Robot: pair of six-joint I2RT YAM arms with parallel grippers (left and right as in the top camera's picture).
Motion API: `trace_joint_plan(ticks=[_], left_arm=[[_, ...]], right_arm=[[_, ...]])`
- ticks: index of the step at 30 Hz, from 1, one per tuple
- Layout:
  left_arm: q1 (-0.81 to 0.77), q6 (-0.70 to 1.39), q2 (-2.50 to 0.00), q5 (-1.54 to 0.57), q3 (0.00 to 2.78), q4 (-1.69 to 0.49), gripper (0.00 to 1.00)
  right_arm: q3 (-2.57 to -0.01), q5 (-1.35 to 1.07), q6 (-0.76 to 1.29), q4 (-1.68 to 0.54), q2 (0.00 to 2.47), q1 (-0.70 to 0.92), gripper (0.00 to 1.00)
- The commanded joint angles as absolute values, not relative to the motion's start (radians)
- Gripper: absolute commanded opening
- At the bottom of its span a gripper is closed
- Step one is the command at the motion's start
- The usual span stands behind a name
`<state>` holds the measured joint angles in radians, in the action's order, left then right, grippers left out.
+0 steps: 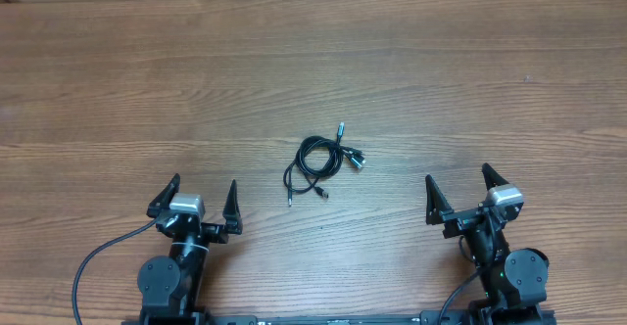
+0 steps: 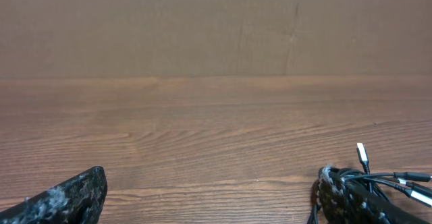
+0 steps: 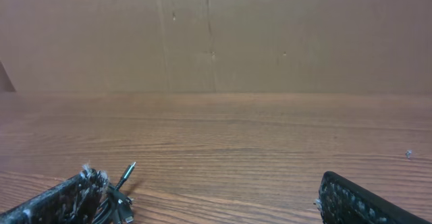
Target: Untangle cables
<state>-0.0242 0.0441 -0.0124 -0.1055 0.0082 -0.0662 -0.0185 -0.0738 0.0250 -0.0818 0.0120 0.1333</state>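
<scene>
While cables point(image 1: 331, 161) lie tangled (one clump), fingers point(image 1: 233, 204) spread.

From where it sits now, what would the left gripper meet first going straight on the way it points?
The way looks free: the left gripper faces bare table, then the brown board behind. The cables lie off to its right, apparently outside that line.

right gripper point(image 3: 210, 179): jaws wide apart | cables point(image 3: 120, 198): on table point(image 3: 270, 136), lower left
</scene>
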Motion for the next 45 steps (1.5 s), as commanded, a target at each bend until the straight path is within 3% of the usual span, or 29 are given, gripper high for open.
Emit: trace_joint_plan(ticks=[1, 29, 33, 45], left_arm=[[-0.016, 0.022, -0.006, -0.117, 0.005, -0.068, 0.99], [-0.016, 0.027, -0.006, 0.002, 0.005, -0.078, 1.0], [-0.016, 0.159, -0.006, -0.019, 0.007, -0.065, 1.0], [-0.016, 0.152, -0.047, -0.073, 0.173, -0.234, 1.0]], right_arm=[[-0.008, -0.065, 0.018, -0.078, 0.003, 0.138, 1.0], [-0.008, -0.065, 0.017, -0.078, 0.003, 0.138, 1.0], [-0.008, -0.065, 0.018, -0.078, 0.003, 0.138, 1.0], [-0.008, -0.065, 0.017, -0.078, 0.003, 0.138, 1.0]])
